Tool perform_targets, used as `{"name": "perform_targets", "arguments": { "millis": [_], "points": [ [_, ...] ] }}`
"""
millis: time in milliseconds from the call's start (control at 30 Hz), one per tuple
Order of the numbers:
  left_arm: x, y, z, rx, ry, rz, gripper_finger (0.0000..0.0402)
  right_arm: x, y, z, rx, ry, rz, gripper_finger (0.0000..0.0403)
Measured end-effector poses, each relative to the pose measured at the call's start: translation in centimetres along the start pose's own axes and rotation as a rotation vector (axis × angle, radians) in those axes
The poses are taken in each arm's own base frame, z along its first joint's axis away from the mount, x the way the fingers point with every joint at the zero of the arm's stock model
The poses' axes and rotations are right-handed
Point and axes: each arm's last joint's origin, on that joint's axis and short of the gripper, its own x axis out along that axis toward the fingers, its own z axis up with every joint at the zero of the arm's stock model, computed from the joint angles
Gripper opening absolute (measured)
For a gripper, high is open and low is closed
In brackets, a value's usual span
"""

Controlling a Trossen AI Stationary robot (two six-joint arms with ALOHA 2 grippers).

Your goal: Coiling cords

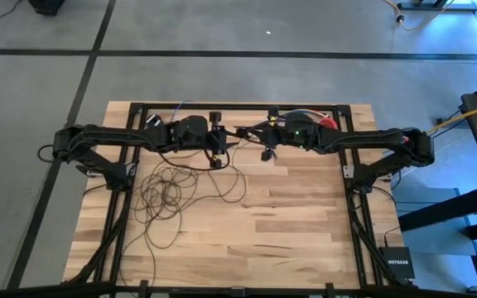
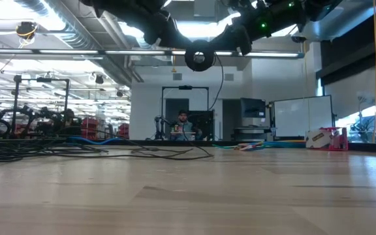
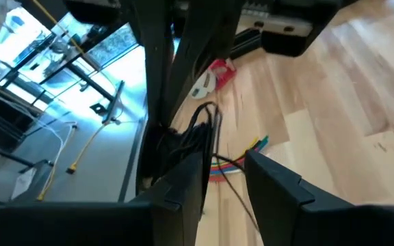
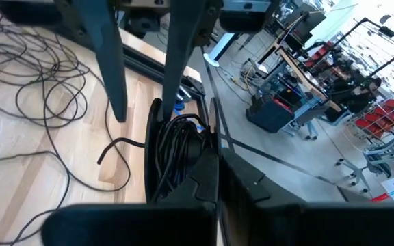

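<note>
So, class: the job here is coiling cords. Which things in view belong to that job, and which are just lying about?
Part of the job:
- the cords, loose loops on the table
- left claw and right claw, raised at the table's far edge, only the right one holding a bundle of cord

Just lying about:
- multicoloured wires
- tape roll

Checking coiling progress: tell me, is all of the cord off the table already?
No, many loose loops of the cord lie spread on the table.

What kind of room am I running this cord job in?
Most likely an open robotics lab or industrial workshop: a polished concrete floor surrounds the wooden table, exposed ducts run overhead, and more equipment racks and a whiteboard stand behind.
</note>
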Motion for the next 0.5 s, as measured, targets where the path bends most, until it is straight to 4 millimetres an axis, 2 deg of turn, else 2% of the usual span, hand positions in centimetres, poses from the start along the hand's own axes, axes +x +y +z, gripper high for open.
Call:
{"name": "perform_targets", "arguments": {
  "millis": [267, 500],
  "points": [
    [0.00, 0.02, 0.02, 0.000, 0.000, 0.003, 0.0092, 0.00, -0.02, 0.11, 0.042, -0.018, 0.008, 0.0009],
    [-0.02, 0.04, 0.05, 0.033, -0.004, 0.005, 0.0007, 0.00, 0.05, 0.17, 0.041, -0.039, 0.036, 0.0009]
  ]
}}
